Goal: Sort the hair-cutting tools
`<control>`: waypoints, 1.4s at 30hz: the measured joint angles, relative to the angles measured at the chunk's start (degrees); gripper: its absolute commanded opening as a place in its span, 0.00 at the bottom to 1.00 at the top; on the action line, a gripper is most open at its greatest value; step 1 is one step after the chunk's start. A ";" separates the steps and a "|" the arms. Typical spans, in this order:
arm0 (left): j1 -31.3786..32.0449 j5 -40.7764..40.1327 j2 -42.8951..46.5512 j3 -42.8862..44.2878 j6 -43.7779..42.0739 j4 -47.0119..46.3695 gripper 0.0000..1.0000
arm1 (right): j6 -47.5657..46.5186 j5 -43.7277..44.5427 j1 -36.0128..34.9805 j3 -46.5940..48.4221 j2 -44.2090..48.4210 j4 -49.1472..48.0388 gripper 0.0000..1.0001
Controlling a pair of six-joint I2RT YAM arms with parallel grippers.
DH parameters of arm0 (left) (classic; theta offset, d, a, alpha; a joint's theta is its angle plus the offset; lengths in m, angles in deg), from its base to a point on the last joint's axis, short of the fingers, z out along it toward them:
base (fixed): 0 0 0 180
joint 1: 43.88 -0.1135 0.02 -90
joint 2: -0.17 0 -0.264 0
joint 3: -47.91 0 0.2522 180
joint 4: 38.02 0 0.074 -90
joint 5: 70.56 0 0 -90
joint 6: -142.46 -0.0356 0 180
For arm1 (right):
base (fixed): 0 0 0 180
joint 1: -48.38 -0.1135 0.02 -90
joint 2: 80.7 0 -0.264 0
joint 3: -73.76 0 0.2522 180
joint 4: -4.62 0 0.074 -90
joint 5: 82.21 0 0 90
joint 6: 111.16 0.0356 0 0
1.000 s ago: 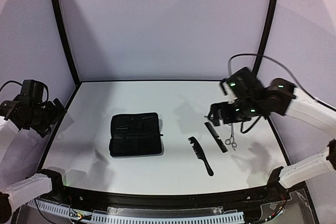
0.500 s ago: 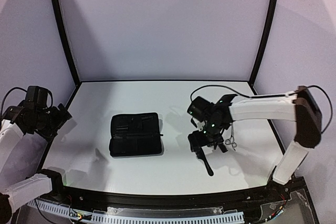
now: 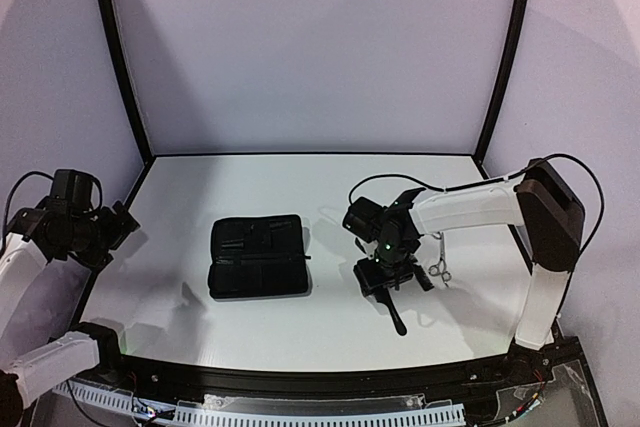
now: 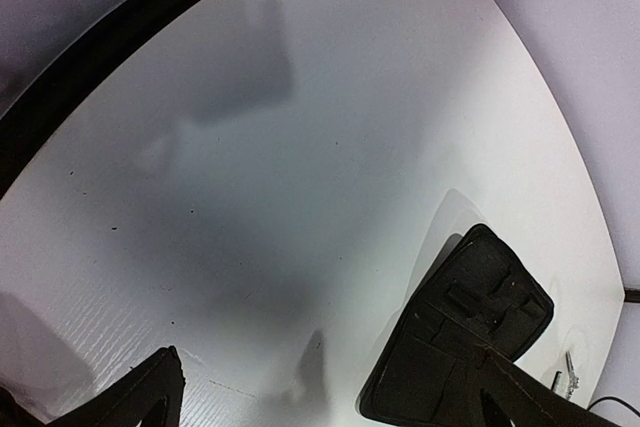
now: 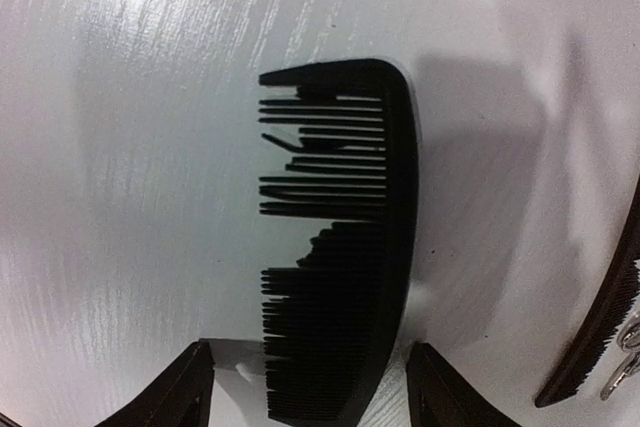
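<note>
- Over the right half of the desk, my right tool hangs low above the tail comb. Its fingers are apart, one either side of the toothed end, with a sliver of desk showing on each side, so nothing is clamped yet
- I judge that straddle to be the set-up for pinching the comb across its width, the easy way to lift something lying flat
- The straight comb lies just beside it to the right, with a pair of scissors just beyond; I make out only one pair
- My left tool is raised off to the left, spread wide and carrying nothing, out of the way I reckon
- The zip case lies opened flat, left of centre; its straps and pockets are dark, and I cannot tell whether anything sits in them
</note>
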 measured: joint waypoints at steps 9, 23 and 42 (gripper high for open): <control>0.00 -0.12 3.19 -0.69 0.30 0.57 1.00 | 1.05 0.40 -0.02 0.01 -0.17 -0.29 0.46; 0.00 -0.69 8.77 -1.76 0.66 3.45 1.00 | 1.50 2.29 -0.73 0.53 -0.30 -0.16 0.27; 0.71 21.46 9.55 -7.54 1.95 -11.17 1.00 | -1.64 4.45 -1.06 1.67 17.65 -6.04 0.27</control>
